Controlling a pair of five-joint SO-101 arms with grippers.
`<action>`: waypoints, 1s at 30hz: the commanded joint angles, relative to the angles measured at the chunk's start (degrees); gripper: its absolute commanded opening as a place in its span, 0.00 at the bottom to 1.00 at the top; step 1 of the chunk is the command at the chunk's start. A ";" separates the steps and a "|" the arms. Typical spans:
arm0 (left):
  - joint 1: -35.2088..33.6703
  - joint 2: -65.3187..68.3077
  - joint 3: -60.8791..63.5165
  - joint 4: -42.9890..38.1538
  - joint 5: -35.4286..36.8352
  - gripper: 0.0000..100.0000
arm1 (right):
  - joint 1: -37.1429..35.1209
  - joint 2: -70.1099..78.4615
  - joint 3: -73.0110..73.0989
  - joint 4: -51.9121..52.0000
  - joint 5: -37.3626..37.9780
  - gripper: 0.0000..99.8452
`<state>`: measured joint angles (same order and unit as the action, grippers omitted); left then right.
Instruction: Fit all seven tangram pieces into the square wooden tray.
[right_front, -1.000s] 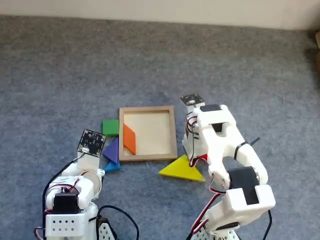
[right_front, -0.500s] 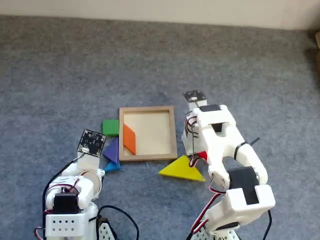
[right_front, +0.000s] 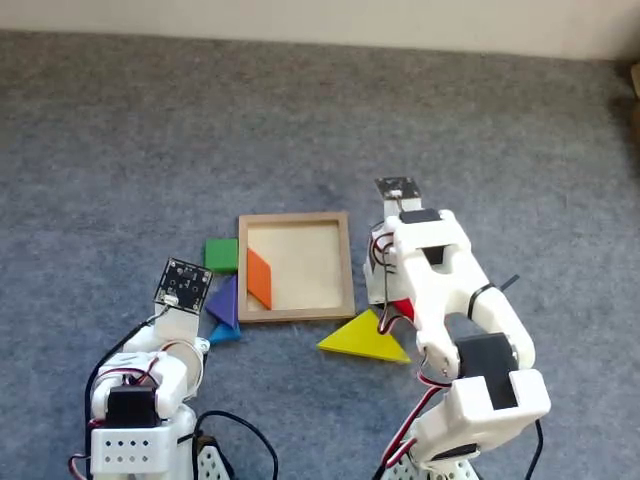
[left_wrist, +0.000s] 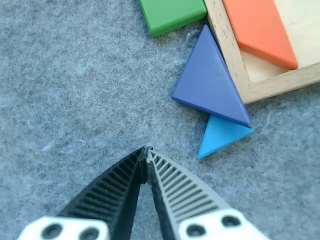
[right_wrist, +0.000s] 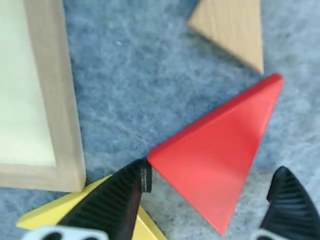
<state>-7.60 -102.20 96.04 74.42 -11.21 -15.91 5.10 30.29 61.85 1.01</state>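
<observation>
Tangram pieces lie in and around the square wooden tray (right_front: 346, 265), which sits on grey carpet (right_front: 150, 130) between my two arms. One piece is seated: the orange parallelogram (right_front: 259, 278) lies on the tray floor with its long edge against the inner wall of the rim on the left arm's side, and bare floor runs from it to the opposite rim. Outside that same rim, the green square (right_front: 221, 254) sits just beside the tray. The dark blue triangle (left_wrist: 212, 82) lies with one edge along the rim, touching it, and the light blue triangle (left_wrist: 220, 136) touches its outer edge. The left gripper (left_wrist: 146, 152) hangs over open carpet near the two blue triangles on the side away from the tray, with its jaws pressed together on nothing. On the tray's far side, the right gripper (right_wrist: 212, 175) is spread wide and straddles the red triangle (right_wrist: 220, 155). A strip of carpet separates the red piece from the tray rim. The natural wood triangle (right_wrist: 232, 27) lies apart from the red one, off the same rim. The yellow triangle (right_front: 365, 338) lies just off the tray's corner nearest the right arm's base, with one edge passing under a finger (right_wrist: 115, 200).
</observation>
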 joint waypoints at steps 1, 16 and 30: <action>1.10 -1.54 1.10 0.44 -0.35 0.01 | -0.92 -0.92 -4.35 -0.66 -2.46 0.35; 1.10 -1.54 1.10 0.44 -0.35 0.01 | 0.31 -0.40 -6.64 -2.95 -2.81 0.35; 1.10 -1.54 1.10 0.44 -0.35 0.01 | 0.66 -0.31 -3.30 -4.53 -2.64 0.29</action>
<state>-7.60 -102.20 96.04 74.42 -11.21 -15.91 5.19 27.12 58.07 -1.54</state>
